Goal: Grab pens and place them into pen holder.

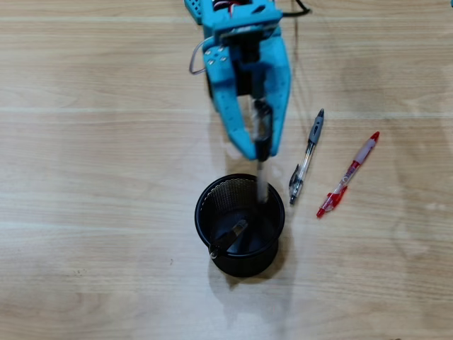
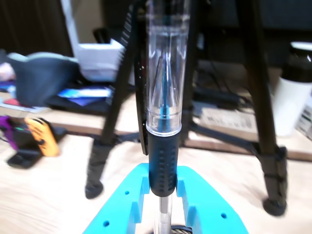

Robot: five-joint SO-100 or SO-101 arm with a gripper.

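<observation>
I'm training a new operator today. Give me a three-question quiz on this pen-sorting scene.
1. True or false: the claw grips a clear pen above the pen holder.
2. How many pens lie on the table in the overhead view?
A) one B) two C) three
3. Fill in: a dark pen already rests ____ the holder.

Key: 1 true. 2 B: the grey-sleeved pen and the red pen. 3 inside.

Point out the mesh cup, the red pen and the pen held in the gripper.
Mesh cup (image 1: 202, 212): overhead view, on its left rim.
Red pen (image 1: 348, 174): overhead view, middle of its barrel.
Held pen (image 2: 167, 87): wrist view, on its clear barrel above the black grip.
</observation>
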